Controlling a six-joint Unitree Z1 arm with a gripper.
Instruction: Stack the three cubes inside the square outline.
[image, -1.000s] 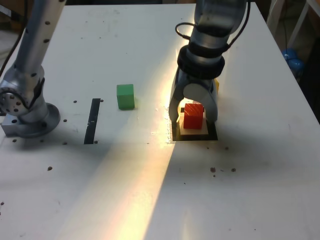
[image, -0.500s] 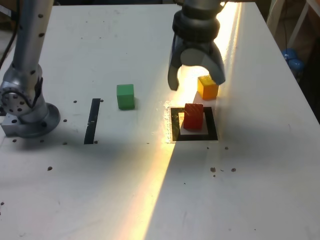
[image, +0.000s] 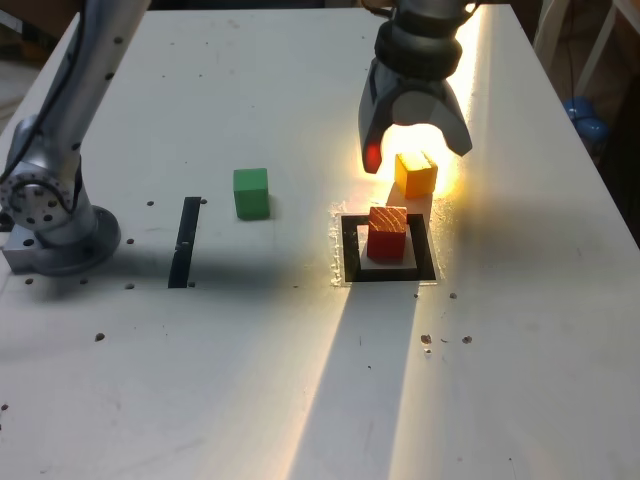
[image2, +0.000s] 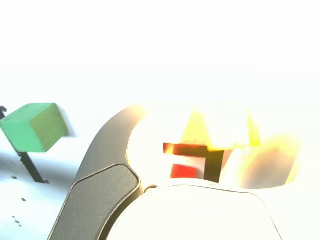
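Observation:
The red cube (image: 387, 233) stands free inside the square outline (image: 349, 250), slightly turned against its sides. Just behind the outline lies the yellow cube (image: 416, 175), in a bright patch of light. My gripper (image: 417, 153) hangs open right above and behind the yellow cube, its fingers spread wider than the cube and nothing between them. The green cube (image: 251, 192) rests alone further to the exterior view's left. The wrist view is mostly washed out; it shows both fingers (image2: 107, 165), the red cube (image2: 186, 167) and the green cube (image2: 34, 126).
A straight black tape strip (image: 186, 240) lies left of the green cube in the exterior view. The arm's base (image: 55, 225) stands at the table's left edge. A strong band of sunlight crosses the white table (image: 520, 350).
The gripper moved back from the red cube in the outline to over the yellow cube. The red cube stayed put.

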